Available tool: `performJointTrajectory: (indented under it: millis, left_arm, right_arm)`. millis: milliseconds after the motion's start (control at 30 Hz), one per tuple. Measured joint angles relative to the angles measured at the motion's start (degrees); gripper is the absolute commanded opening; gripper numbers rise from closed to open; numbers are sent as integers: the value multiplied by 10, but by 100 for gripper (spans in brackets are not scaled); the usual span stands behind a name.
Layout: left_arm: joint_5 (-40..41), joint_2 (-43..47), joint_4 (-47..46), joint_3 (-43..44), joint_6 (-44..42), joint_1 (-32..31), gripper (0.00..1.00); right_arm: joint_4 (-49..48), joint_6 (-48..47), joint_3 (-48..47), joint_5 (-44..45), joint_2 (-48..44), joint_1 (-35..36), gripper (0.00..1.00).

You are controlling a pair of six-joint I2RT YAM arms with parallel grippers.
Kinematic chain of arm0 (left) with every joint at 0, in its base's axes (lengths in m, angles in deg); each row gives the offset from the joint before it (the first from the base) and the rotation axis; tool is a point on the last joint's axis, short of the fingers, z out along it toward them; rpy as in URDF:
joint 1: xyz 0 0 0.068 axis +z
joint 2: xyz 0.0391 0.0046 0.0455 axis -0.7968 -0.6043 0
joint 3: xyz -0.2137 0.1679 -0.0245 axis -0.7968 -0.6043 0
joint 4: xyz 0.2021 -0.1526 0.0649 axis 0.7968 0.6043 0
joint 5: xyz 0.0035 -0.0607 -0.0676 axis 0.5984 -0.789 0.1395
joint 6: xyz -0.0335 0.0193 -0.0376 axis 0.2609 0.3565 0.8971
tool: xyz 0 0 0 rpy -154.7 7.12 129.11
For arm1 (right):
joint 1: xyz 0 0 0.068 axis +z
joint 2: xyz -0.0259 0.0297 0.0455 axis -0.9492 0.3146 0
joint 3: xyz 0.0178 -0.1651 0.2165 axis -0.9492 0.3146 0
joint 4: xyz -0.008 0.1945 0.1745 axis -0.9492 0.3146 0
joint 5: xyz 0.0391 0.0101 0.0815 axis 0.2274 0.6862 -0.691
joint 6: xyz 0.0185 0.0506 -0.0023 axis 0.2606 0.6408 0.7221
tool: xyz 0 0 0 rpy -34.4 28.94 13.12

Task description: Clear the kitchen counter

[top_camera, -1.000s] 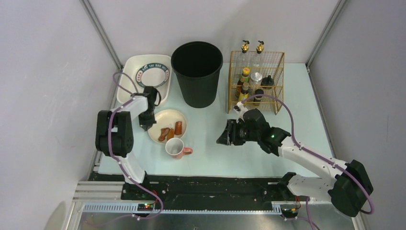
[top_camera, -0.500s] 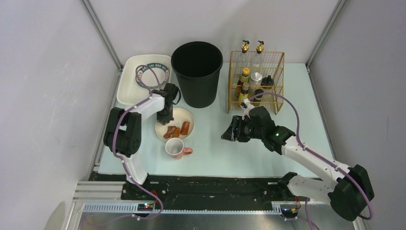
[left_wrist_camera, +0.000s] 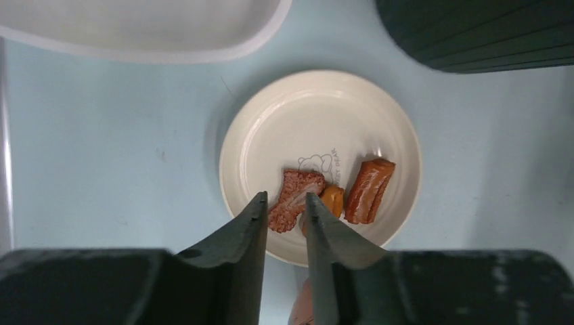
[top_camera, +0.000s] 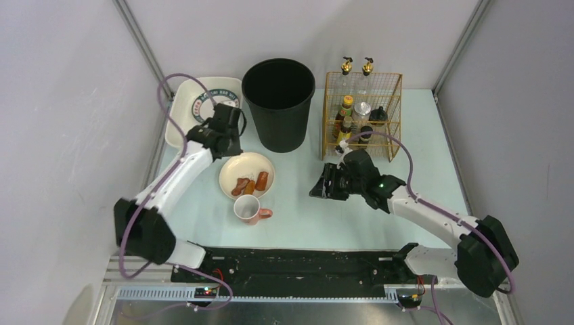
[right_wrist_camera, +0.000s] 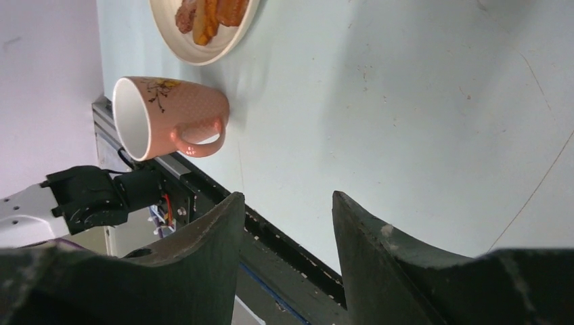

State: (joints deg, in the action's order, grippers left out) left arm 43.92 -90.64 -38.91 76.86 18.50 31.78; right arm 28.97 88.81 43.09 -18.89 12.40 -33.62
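Though empty, left hand [left_wrist_camera: 284, 200] above plate [left_wrist_camera: 318, 115] on kitchen counter [left_wrist_camera: 101, 169].

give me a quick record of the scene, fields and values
counter: mint green, not yet cleared
plate: three food pieces on it
mug: pink, upright, near side of plate
bin: black, back centre
rack: wire, bottles inside, back right
tray: white, back left, bowl inside
left tool: narrowly open, empty, raised by plate
right tool: open, empty, above counter

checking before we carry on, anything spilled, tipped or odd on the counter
Nothing stands out. The pink mug stands upright, the food pieces lie on their plate, the black bin is upright, and no spill shows on the counter.
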Motion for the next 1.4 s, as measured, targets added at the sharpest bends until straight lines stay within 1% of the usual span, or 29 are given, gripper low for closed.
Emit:
performJointTrajectory:
  millis: [33, 67, 100, 133, 167, 200, 367, 467, 600, 700, 833, 967, 1100, 1400]
  left_arm:
    - [0, 27, 0, 0, 0, 0, 39]
    - [0, 51, 0, 0, 0, 0, 48]
    - [-1, 68, 1, -1, -2, 0, 52]
    - [-1, 88, 0, -2, -4, 0, 61]
    - [-2, 109, -1, -7, -3, 0, 64]
    - [-3, 130, 0, -14, -6, 0, 70]
    - [-10, 233, 0, -59, -17, 0, 85]
    - [-11, 291, -3, -86, -17, 0, 98]
    - [-10, 373, -22, -136, -17, 0, 100]
    - [-10, 454, -58, -195, -23, 0, 100]
    - [-13, 579, -139, -296, -29, 0, 100]
    - [-16, 682, -198, -375, -27, 0, 100]
    - [-30, 734, -219, -410, -26, 0, 100]
    - [-111, 775, -244, -420, 4, 0, 100]
  right_arm:
    - [-2, 1, 0, 3, 8, 3, 54]
    - [-4, 2, -1, 7, 18, 6, 54]
    - [-5, 3, -3, 9, 26, 10, 54]
    - [-5, 4, -6, 12, 34, 13, 54]
    - [-6, 5, -12, 15, 46, 18, 54]
    - [-6, 6, -21, 19, 60, 22, 54]
    - [-14, 12, -72, 30, 130, 36, 53]
    - [-19, 14, -106, 36, 176, 44, 53]
    - [-23, 18, -148, 45, 233, 54, 53]
    - [-20, 17, -181, 59, 270, 63, 53]
    - [-17, 15, -231, 77, 318, 71, 53]
    - [-16, 15, -262, 93, 353, 72, 53]
    - [-14, 16, -283, 104, 385, 73, 53]
    - [-10, 16, -320, 123, 436, 83, 52]
